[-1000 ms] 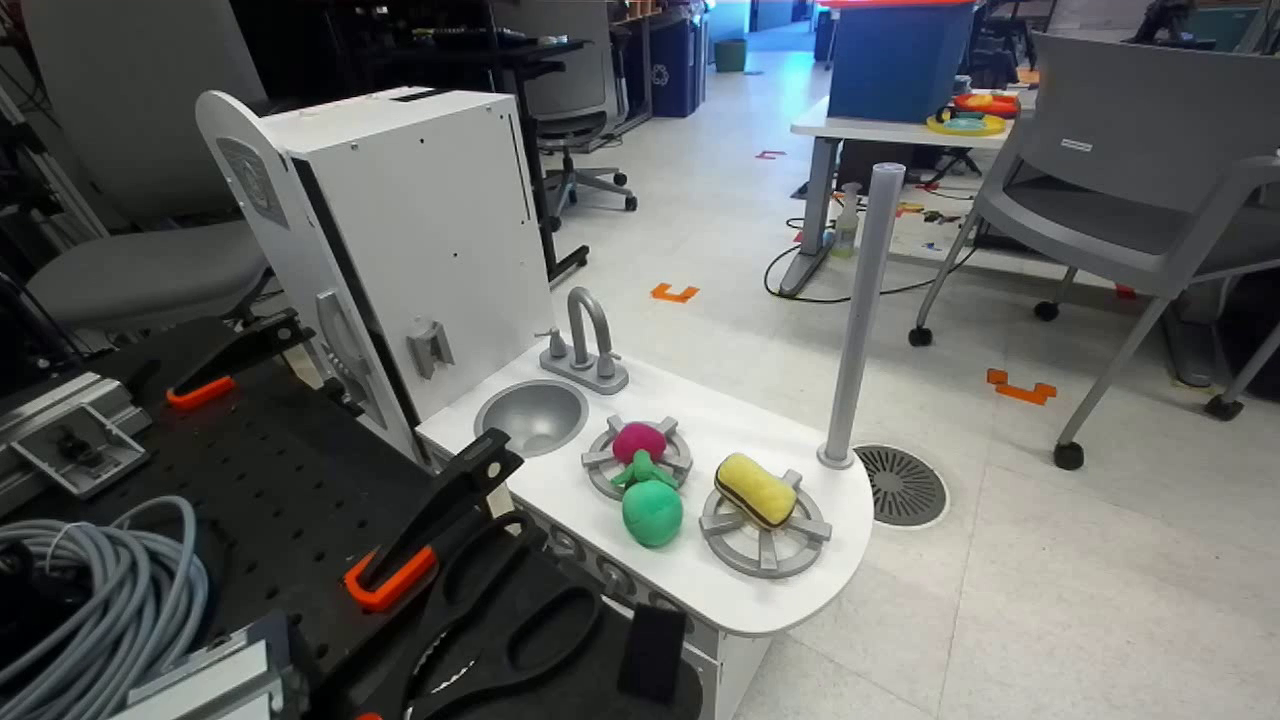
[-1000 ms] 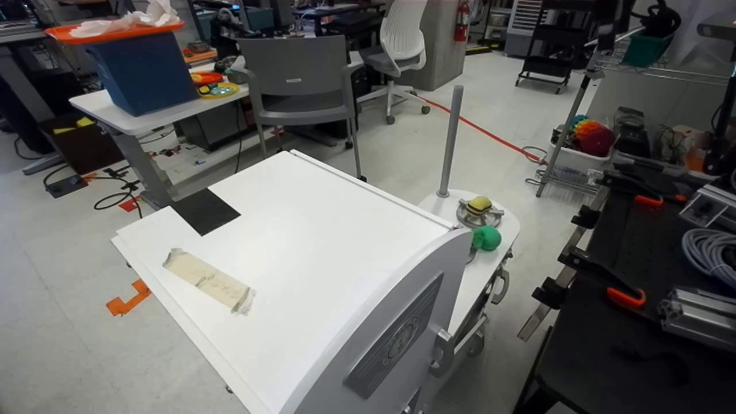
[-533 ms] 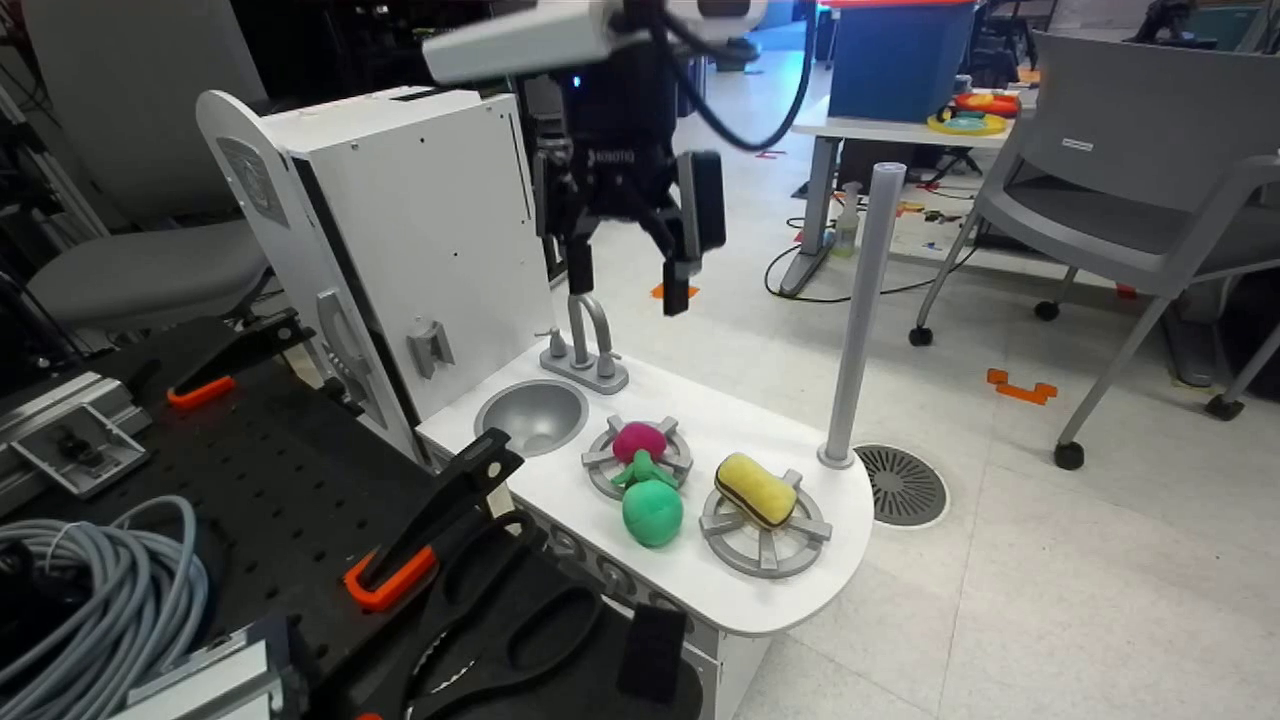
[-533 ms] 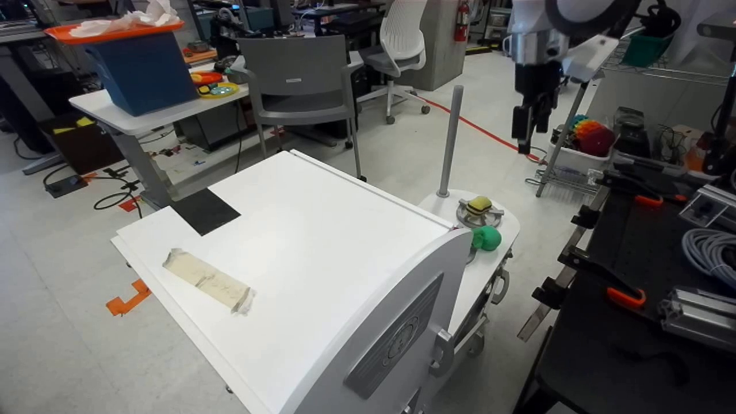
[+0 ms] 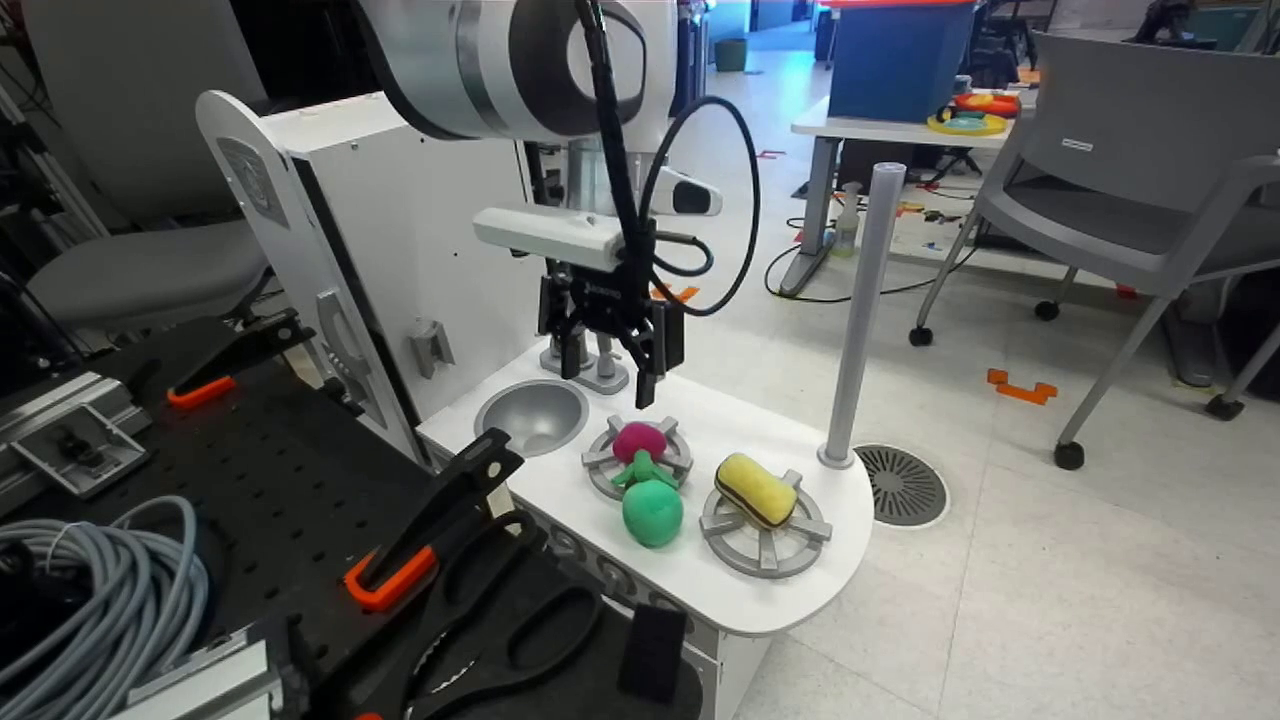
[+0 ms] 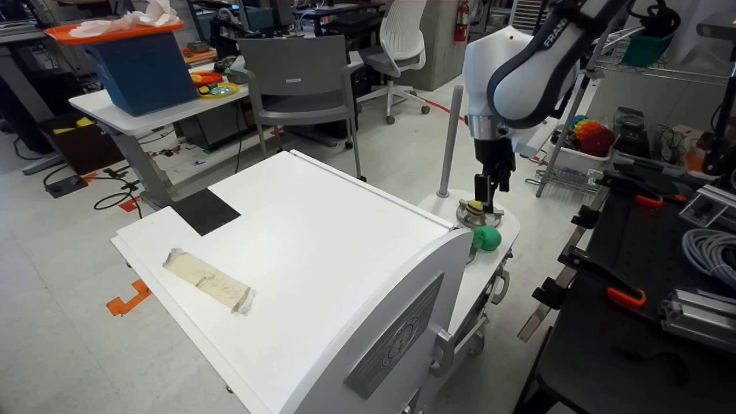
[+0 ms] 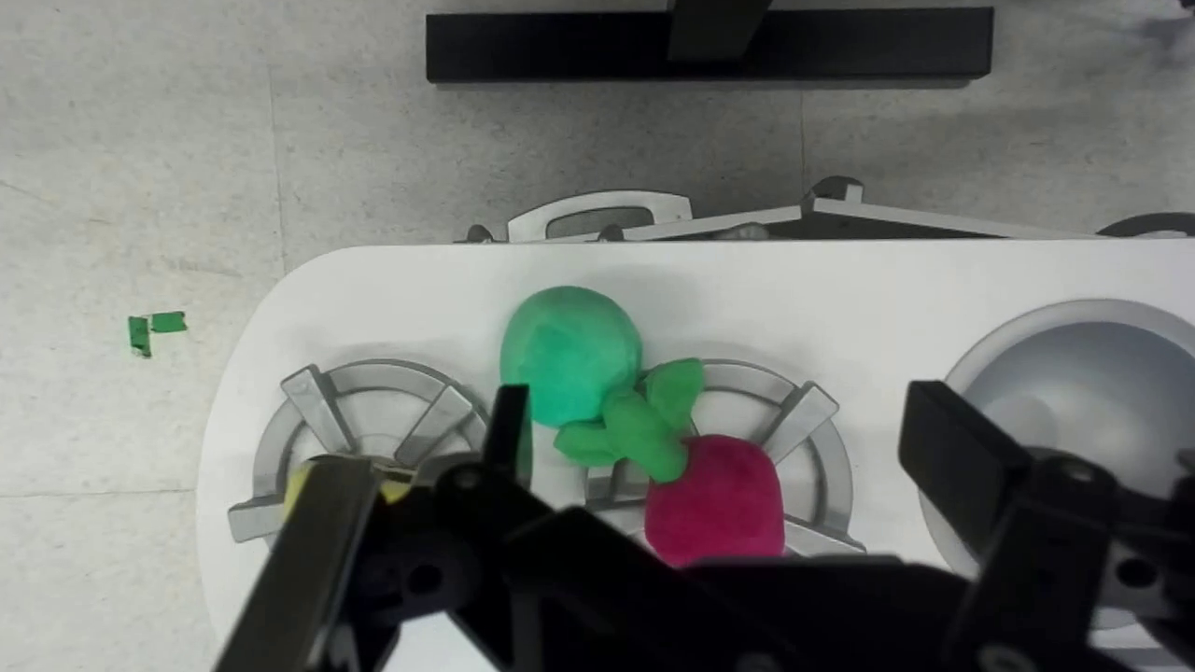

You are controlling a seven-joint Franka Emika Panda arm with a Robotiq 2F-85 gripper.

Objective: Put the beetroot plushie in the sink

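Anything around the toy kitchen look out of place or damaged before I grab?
One oddity: a wrinkled beige strip, apparently tape, with a ragged end, lies atop the white boxy toy cabinet, like a makeshift patch. Also, the green leaves of the soft magenta beetroot plushie seem to touch the round green plush ball, so they might snag.

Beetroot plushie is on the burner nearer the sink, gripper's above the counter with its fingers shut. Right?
Not quite: the gripper is open, not shut. The wrist view shows its fingers spread wide apart. The rest is right: the beetroot plushie is on the burner nearer the sink, and the gripper is above the counter.
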